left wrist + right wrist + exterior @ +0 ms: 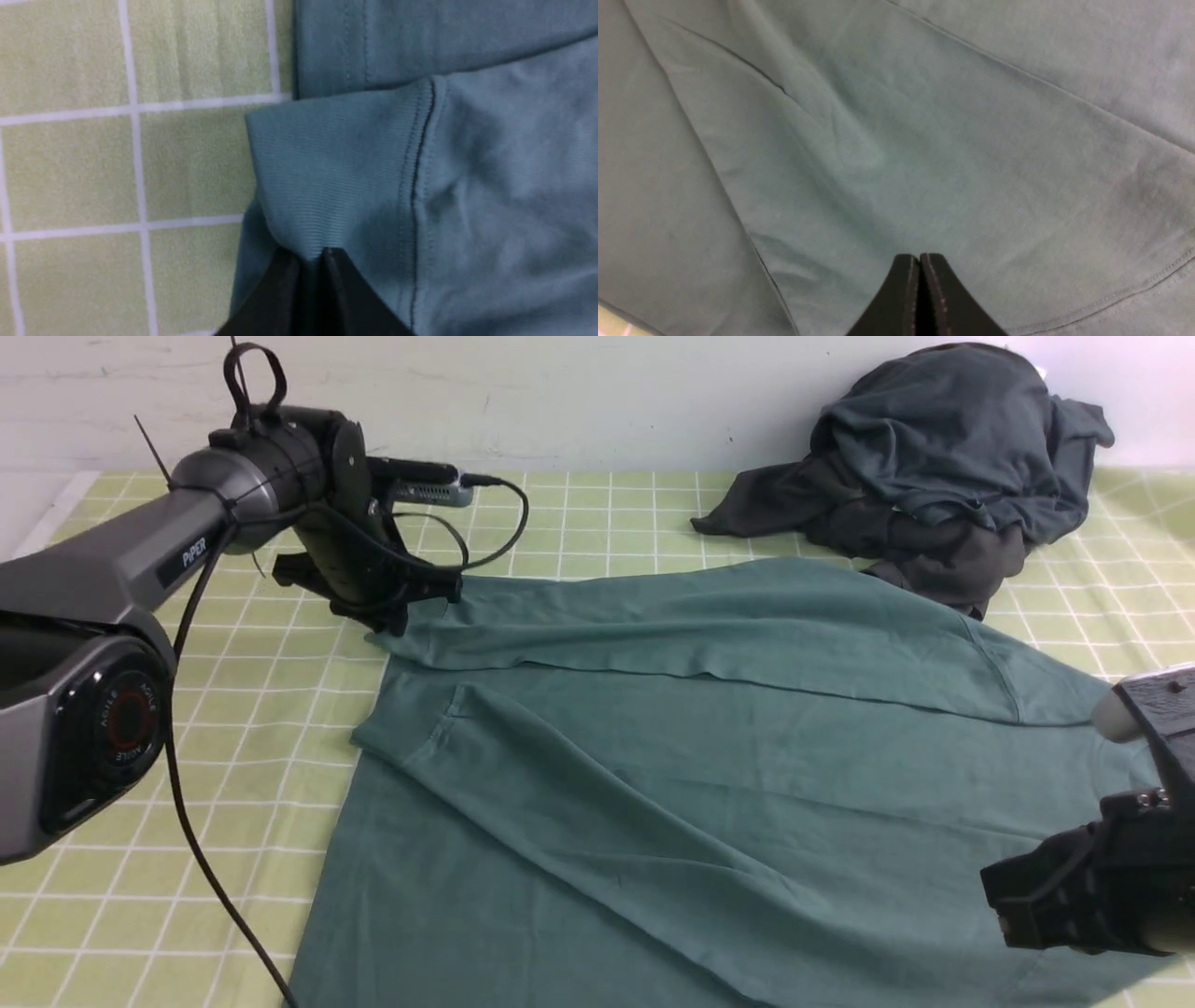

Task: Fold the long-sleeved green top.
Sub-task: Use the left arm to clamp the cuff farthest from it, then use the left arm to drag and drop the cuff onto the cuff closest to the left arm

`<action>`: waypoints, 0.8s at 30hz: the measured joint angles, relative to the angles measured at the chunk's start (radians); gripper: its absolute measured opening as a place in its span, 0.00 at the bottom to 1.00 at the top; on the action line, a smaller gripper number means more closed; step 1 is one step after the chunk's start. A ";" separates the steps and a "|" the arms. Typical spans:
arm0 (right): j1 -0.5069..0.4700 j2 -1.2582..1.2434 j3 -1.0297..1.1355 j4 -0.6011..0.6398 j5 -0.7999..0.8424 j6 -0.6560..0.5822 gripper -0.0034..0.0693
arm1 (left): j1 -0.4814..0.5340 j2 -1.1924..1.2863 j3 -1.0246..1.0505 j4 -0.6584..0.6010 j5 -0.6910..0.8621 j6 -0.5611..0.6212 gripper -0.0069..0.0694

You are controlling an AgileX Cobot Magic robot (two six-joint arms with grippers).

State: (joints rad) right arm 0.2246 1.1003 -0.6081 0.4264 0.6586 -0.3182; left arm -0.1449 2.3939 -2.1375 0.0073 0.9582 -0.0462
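At four o'clock, nearest the robot, the right claw (919, 256) hangs over the green long-sleeved top (672, 784), tips pressed together on nothing. The top lies spread across the middle of the checked tabletop (271, 709). At ten o'clock the left claw (312, 254) pinches its ribbed cuff (327, 177). Farthest, at one o'clock, sits a dark garment heap (943, 457).

The whole table (607, 513) is being viewed from the robot's side, facing forward. The green top (700, 756) is being looked at very closely by both wrist cameras and is being shared by all views.
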 joint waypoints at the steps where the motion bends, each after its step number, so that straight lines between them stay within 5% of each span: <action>1: 0.000 0.000 0.000 0.000 0.000 0.000 0.03 | 0.000 -0.008 -0.016 -0.007 0.028 0.000 0.11; 6: 0.000 0.000 0.000 0.000 0.000 0.000 0.03 | -0.001 -0.098 -0.129 -0.048 0.223 0.046 0.10; 12: 0.000 0.000 0.000 0.000 0.000 0.000 0.03 | -0.001 -0.233 -0.074 -0.116 0.270 0.129 0.10; 24: 0.000 0.000 0.000 0.000 0.004 -0.001 0.03 | -0.040 -0.525 0.734 -0.146 0.212 0.175 0.10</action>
State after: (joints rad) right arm 0.2246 1.1003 -0.6081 0.4264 0.6625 -0.3192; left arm -0.1850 1.8685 -1.4036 -0.1391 1.1700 0.1293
